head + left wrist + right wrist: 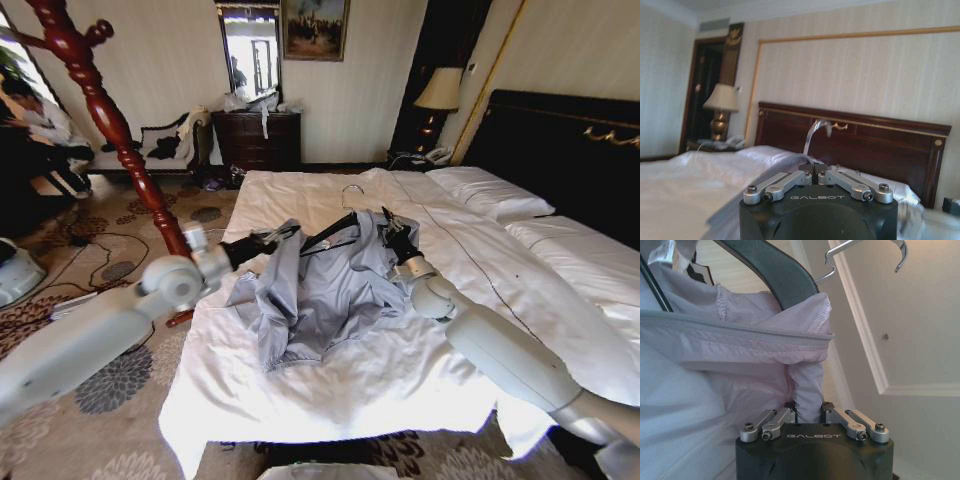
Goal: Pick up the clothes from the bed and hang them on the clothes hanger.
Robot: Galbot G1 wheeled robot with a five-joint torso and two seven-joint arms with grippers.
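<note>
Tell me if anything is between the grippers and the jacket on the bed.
Nothing visible is. The right gripper is shut on a fold of the grey-blue jacket at its collar side, beside the black hanger. The left gripper moves by the jacket's other shoulder above the bed, fingers closed, with no object between.

Left gripper (816,176) closed near silver hook (816,131) of clothes hanger. White bed (685,185) below, dark headboard (875,150) behind, lamp (721,107) far off.
</note>
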